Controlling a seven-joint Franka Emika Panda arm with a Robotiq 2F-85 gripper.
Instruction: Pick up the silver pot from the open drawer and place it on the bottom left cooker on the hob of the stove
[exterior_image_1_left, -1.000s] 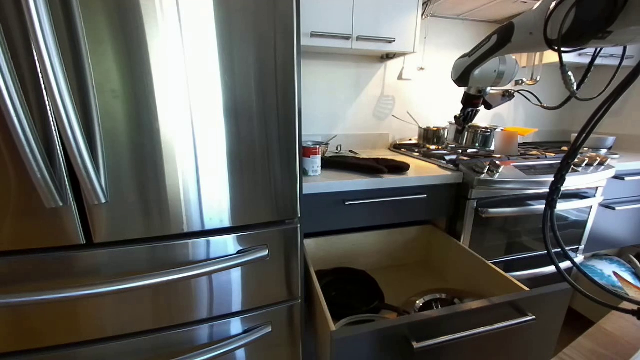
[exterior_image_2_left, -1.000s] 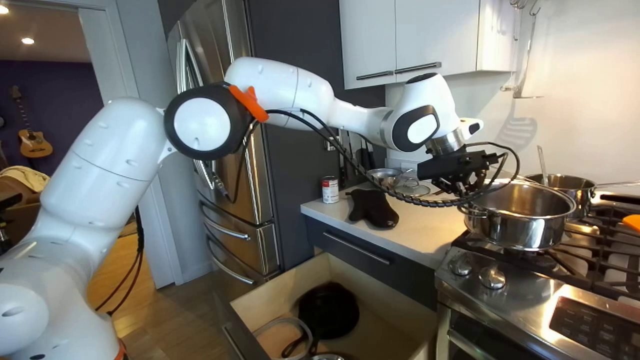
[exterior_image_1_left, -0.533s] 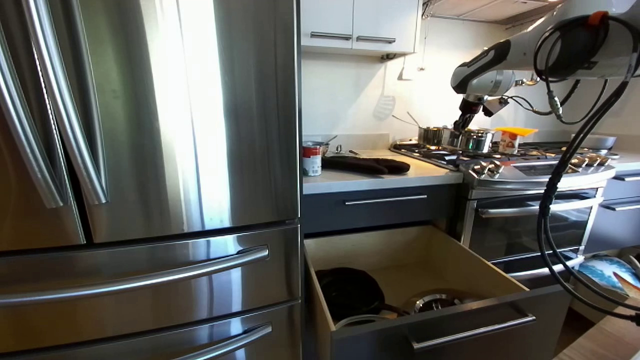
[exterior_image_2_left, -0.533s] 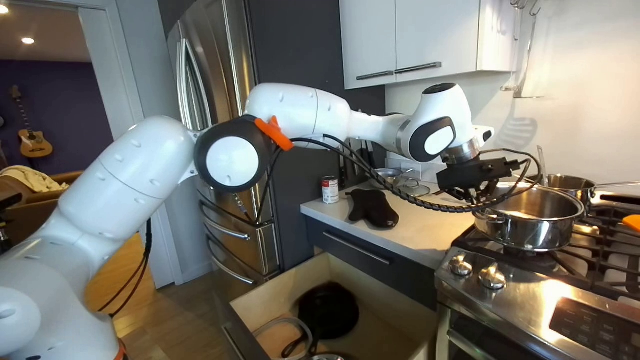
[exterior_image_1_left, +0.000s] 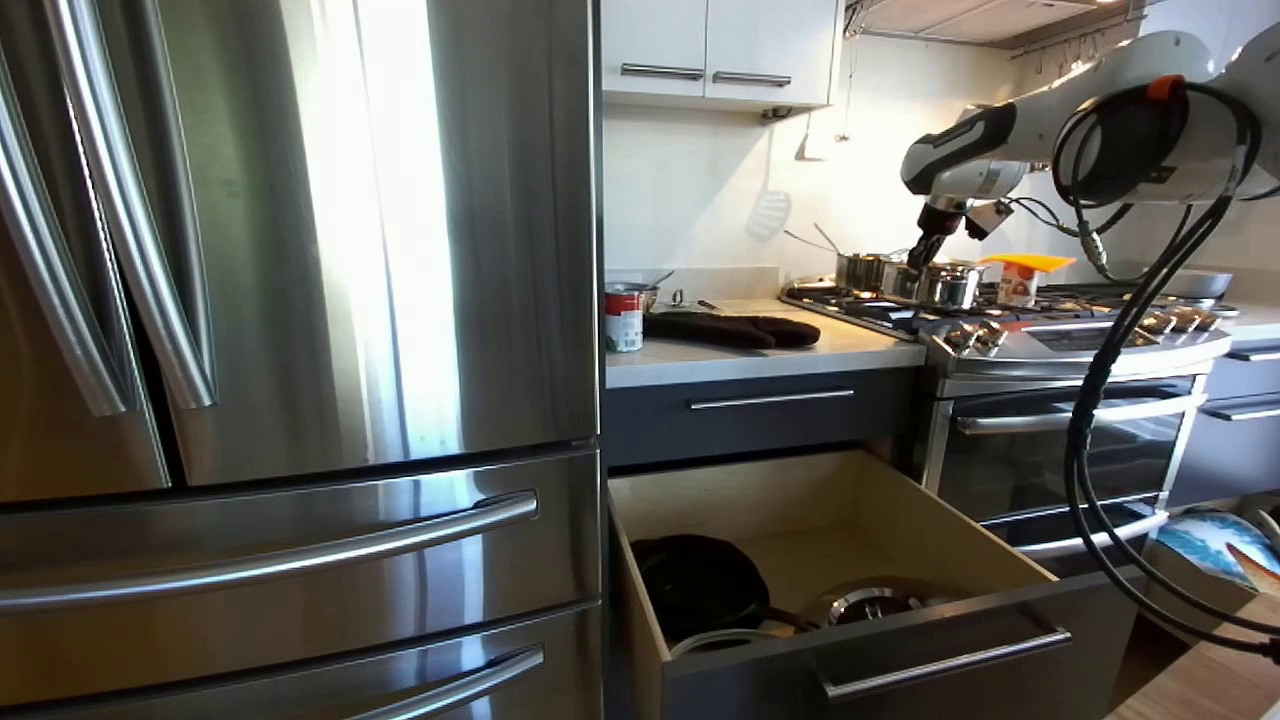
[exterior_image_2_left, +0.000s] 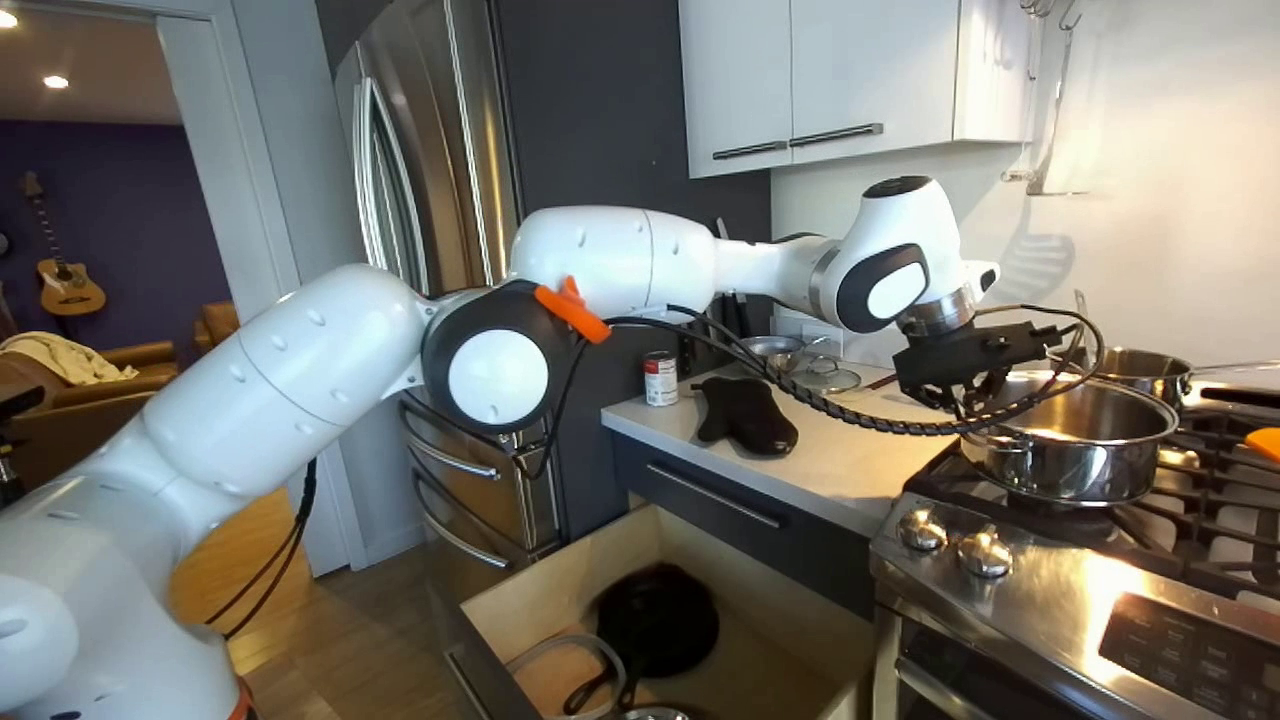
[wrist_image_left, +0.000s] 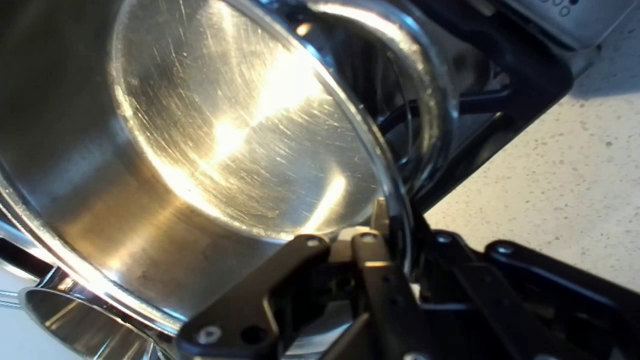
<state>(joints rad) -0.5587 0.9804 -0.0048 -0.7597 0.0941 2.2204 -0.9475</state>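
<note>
The silver pot (exterior_image_1_left: 952, 287) is over the front-left part of the hob (exterior_image_2_left: 1215, 545) of the stove (exterior_image_1_left: 1070, 440). It also shows in an exterior view (exterior_image_2_left: 1075, 460). My gripper (exterior_image_2_left: 968, 410) is shut on its rim, one finger inside and one outside, as the wrist view (wrist_image_left: 402, 220) shows. The pot looks nearly level. A burner under a grate, the bottom left cooker (exterior_image_2_left: 1062, 522), lies right below it; I cannot tell whether the pot touches the grate. The drawer (exterior_image_2_left: 560, 590) stands open with no such pot seen in it.
A smaller pot (exterior_image_2_left: 1150, 375) stands behind on the hob. An orange item (exterior_image_1_left: 1030, 263) is to the side. The drawer holds a black pan (exterior_image_1_left: 700, 585) and a low metal item (exterior_image_1_left: 870, 603). An oven mitt (exterior_image_2_left: 745, 415) and a can (exterior_image_2_left: 660, 380) are on the counter.
My gripper has moved lower, carrying the pot with it. In an exterior view both shifted to the right and slightly down. The drawer has not moved.
</note>
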